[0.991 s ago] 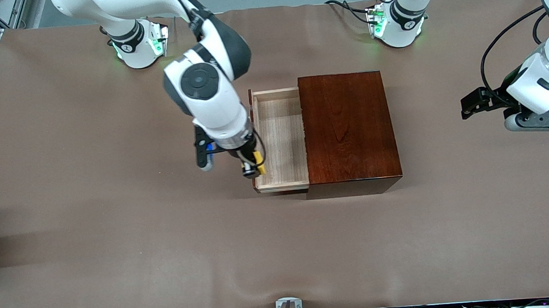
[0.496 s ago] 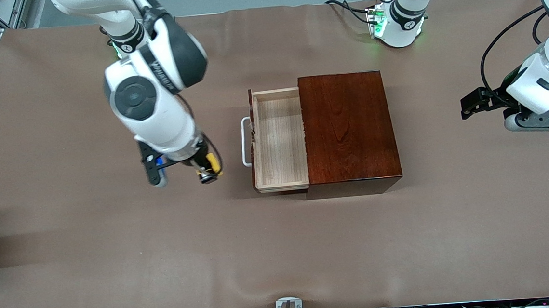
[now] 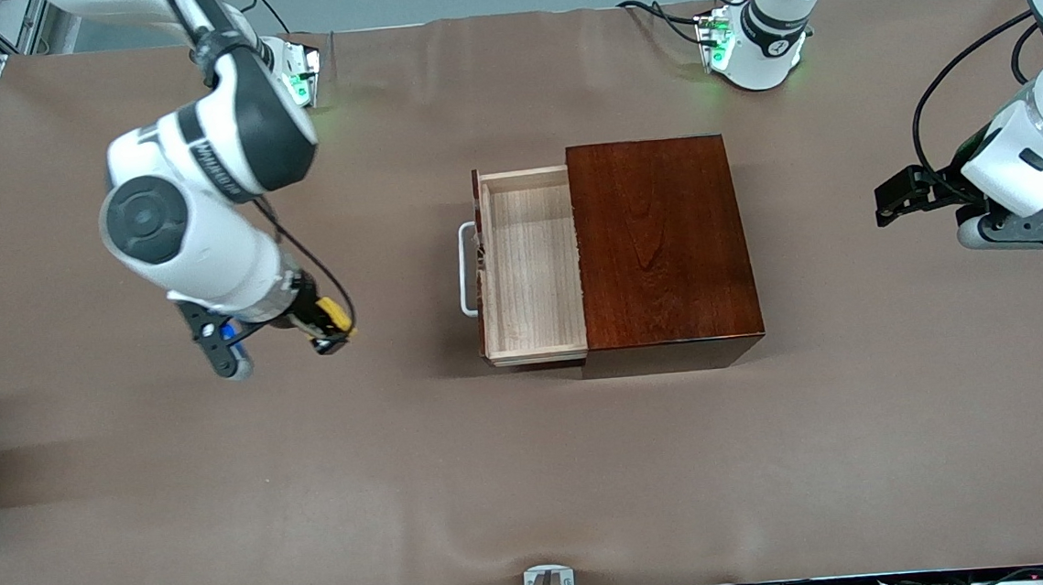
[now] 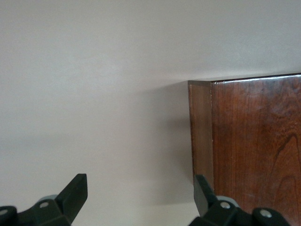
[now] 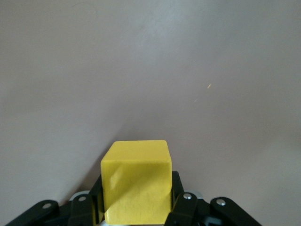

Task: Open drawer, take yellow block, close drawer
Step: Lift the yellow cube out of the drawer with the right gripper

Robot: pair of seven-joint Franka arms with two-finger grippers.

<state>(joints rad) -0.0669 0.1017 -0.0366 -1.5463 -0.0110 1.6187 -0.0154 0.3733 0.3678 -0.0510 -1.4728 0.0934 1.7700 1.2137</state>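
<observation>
Two tools: right tool (image 3: 329, 329) is clamped on the yellow block (image 3: 333, 313), up in the air over bare table (image 3: 224, 497) toward the right arm's end, well apart from the drawer (image 3: 529, 264); left tool (image 4: 141, 197) waits with its fingers apart beside the box (image 3: 663, 246), toward the left arm's end of the table.
Block grip: in the right wrist view the yellow block (image 5: 136, 181) sits square between the dark fingers (image 5: 181, 207), pinched on two flat faces.
Block handling: looks small, stiff and light, with plain smooth faces; probably a little slippery, so a steady pinch across parallel faces seems the safe hold.
Drawer state: pulled out toward the right arm's end, pale wooden inside bare, white handle (image 3: 465, 269) free.
Drawer handling: judged rigid and sliding; the handle or the front panel is the place to push to shut it, squarely, so the tray does not jam.
Box: glossy and likely heavy enough to stay put, though a hard shove might shift it.
Hidden: the block's lower part is cut off in the right wrist view; the left wrist view shows only one corner of the box (image 4: 254, 141); how high the block hangs above the table cannot be told.
</observation>
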